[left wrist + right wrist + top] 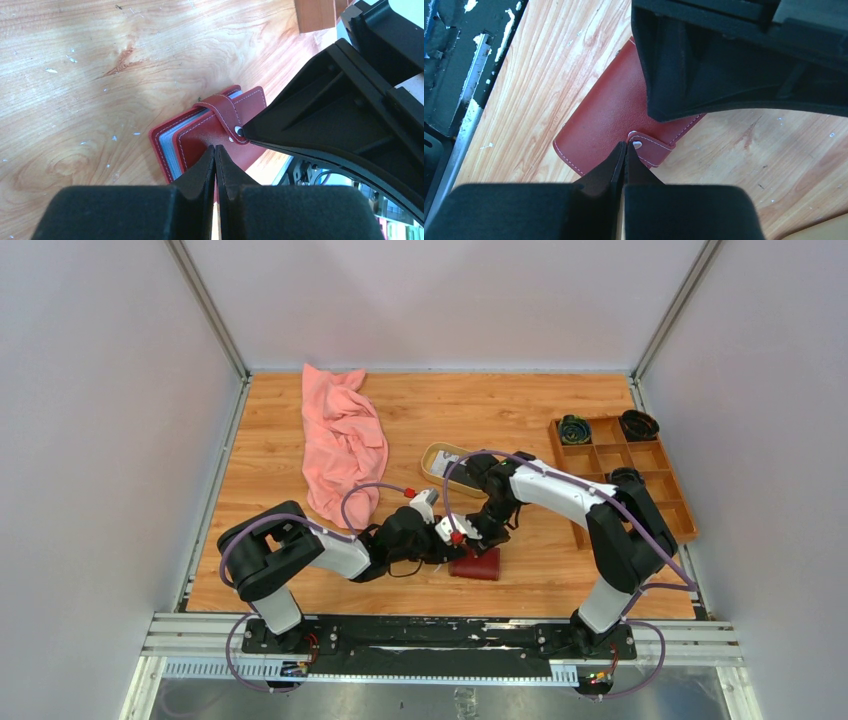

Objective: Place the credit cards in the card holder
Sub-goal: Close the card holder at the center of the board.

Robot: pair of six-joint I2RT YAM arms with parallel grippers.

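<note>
The card holder (200, 145) was dark red with pale stitching along its edges, a small silvery snap (238, 131) and pale blue-grey leaves inside, against a tabletop (480, 420) of light orange-brown wood grain flecked with tiny white specks. The left hand (215, 147) and the right hand (625, 145) were matte black, on white-and-black arms (555, 490) with purple cables (350, 502). The cloth (341, 440) was salmon pink, the dish (432, 450) tan, and the wooden tray (645, 455) a warm mid-brown.

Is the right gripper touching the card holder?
Touching. The left wrist view shows the shut right gripper with its tip pressed on the card holder, at the strap.
</note>
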